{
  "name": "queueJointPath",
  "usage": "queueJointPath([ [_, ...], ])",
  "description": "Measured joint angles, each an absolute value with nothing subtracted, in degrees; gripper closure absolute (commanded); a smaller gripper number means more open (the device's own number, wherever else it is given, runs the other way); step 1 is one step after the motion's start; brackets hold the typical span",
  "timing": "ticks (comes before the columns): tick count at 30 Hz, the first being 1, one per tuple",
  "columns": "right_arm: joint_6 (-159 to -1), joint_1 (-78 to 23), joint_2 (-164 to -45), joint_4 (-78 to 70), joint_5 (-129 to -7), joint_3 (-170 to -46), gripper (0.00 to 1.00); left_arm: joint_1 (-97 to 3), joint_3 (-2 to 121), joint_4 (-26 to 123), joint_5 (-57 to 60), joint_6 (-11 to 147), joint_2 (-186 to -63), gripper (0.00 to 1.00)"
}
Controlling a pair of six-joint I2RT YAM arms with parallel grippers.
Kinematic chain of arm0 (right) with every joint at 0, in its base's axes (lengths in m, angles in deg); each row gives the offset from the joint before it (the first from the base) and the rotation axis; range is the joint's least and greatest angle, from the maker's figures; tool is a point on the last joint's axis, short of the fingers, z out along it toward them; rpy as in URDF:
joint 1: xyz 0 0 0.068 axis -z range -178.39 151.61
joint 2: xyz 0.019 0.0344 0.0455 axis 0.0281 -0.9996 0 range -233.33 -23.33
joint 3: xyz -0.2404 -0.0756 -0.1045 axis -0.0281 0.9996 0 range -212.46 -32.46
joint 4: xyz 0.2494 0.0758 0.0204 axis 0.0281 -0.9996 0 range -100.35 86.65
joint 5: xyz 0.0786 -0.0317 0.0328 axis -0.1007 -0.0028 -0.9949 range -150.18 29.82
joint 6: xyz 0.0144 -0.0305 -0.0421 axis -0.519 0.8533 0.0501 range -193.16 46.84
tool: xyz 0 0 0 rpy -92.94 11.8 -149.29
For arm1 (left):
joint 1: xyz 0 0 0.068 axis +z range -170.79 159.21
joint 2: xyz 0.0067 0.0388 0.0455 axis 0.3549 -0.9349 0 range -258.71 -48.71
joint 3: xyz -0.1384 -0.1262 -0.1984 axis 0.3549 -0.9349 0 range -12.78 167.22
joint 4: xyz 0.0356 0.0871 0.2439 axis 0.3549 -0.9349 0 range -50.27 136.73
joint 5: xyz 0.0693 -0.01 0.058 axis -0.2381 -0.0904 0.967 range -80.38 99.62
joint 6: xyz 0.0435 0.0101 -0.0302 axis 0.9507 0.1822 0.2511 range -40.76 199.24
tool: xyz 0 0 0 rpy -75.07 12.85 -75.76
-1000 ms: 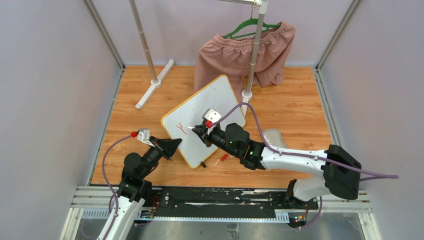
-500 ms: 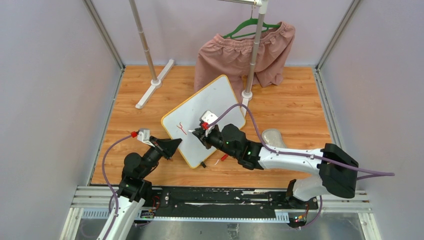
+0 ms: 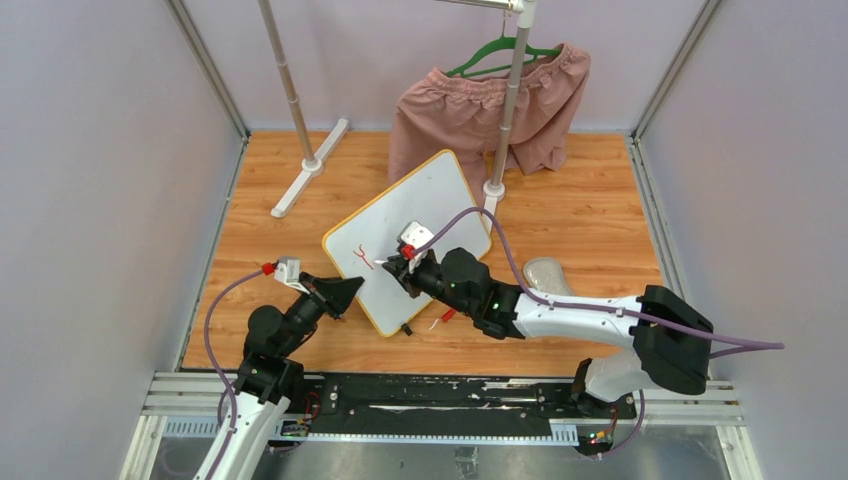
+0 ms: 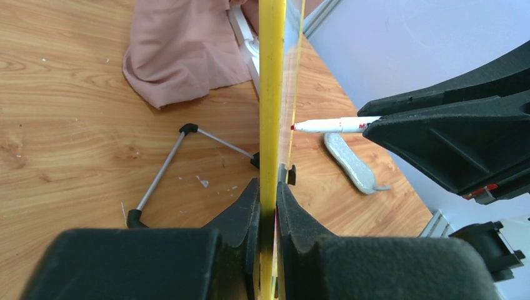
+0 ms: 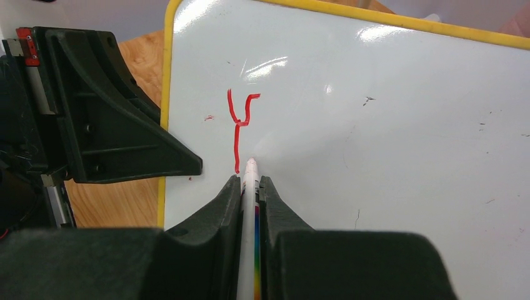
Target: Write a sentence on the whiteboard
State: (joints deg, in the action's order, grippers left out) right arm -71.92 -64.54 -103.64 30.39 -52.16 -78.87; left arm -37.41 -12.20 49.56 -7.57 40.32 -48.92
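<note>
Left hand (image 4: 269,195) is clamped on the yellow edge of the whiteboard (image 3: 425,205), which stands tilted on the wooden surface (image 3: 590,215); right hand (image 5: 250,187) pinches the marker (image 5: 251,170). Light, stiff and slick, the board probably needs that edge grip against pen pressure.

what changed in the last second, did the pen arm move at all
The right gripper, shut on the marker, dipped a little, and its arm followed. Nothing was taken or let go. The left gripper stays clamped on the whiteboard's yellow edge, the whiteboard has not moved, and the red Y looks the same.
</note>
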Motion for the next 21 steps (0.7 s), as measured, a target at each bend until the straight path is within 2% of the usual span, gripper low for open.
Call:
queueJointPath([
  [21, -71.9, -64.5, -104.9, 30.9, -52.2, -79.7, 1.00, -37.4, -12.2, 49.6, -7.7, 40.5, -48.9, 1.00],
])
